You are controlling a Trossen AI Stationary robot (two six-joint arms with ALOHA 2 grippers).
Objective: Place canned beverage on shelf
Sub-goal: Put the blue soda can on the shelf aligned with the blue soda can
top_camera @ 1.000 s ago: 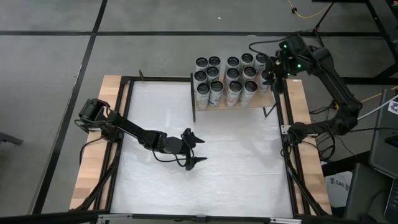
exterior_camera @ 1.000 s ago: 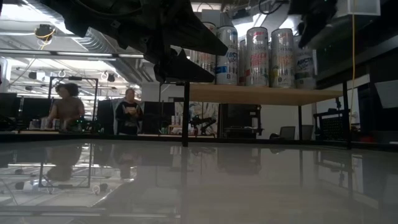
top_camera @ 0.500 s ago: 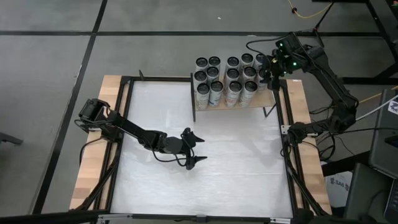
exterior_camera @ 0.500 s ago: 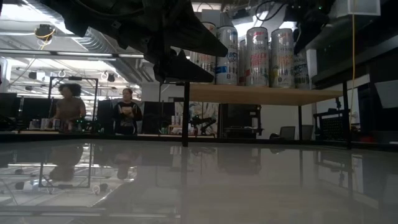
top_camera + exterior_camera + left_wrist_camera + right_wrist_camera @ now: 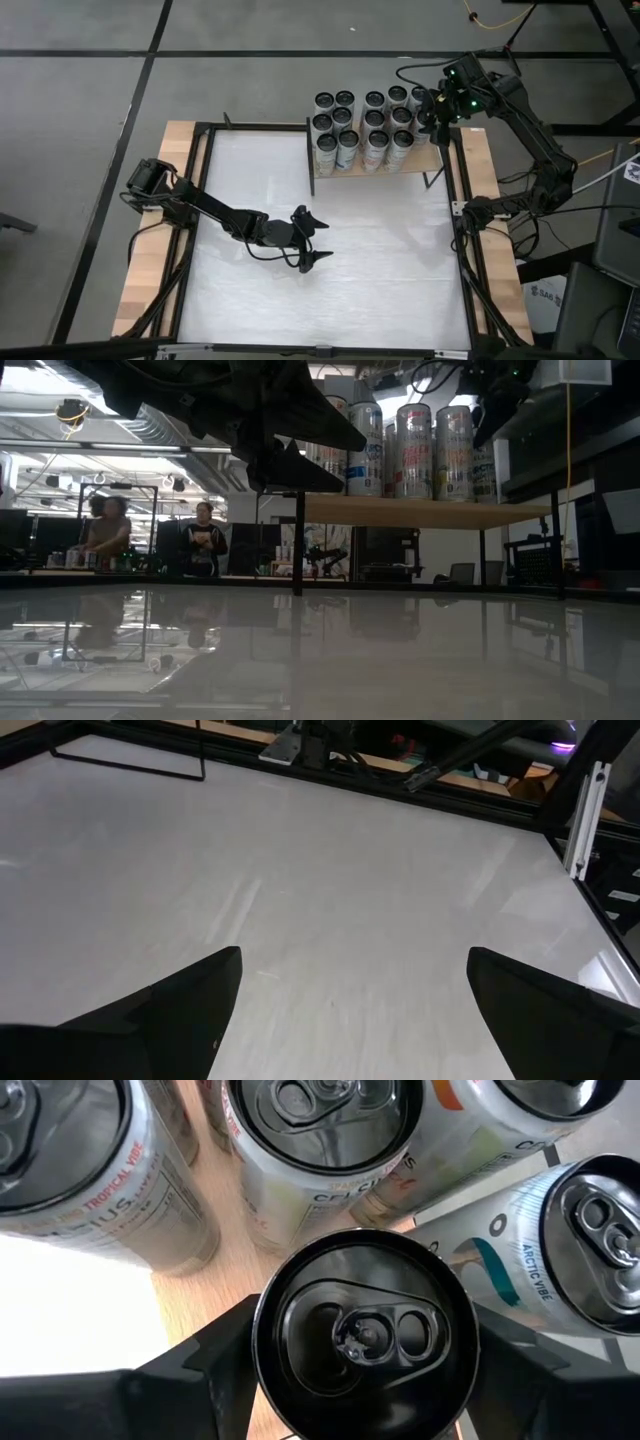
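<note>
Can between right pincer fingers

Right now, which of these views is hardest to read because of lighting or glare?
Low view: backlit, so the left arm is a black silhouette and the tabletop mirrors the room. High view: evenly lit. Right wrist view: the nearest can is dark on top, beside brighter cans.

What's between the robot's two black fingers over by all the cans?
A can with a dark top stands between the right tool's fingers, on the shelf among other cans. The right wrist view shows this.
</note>
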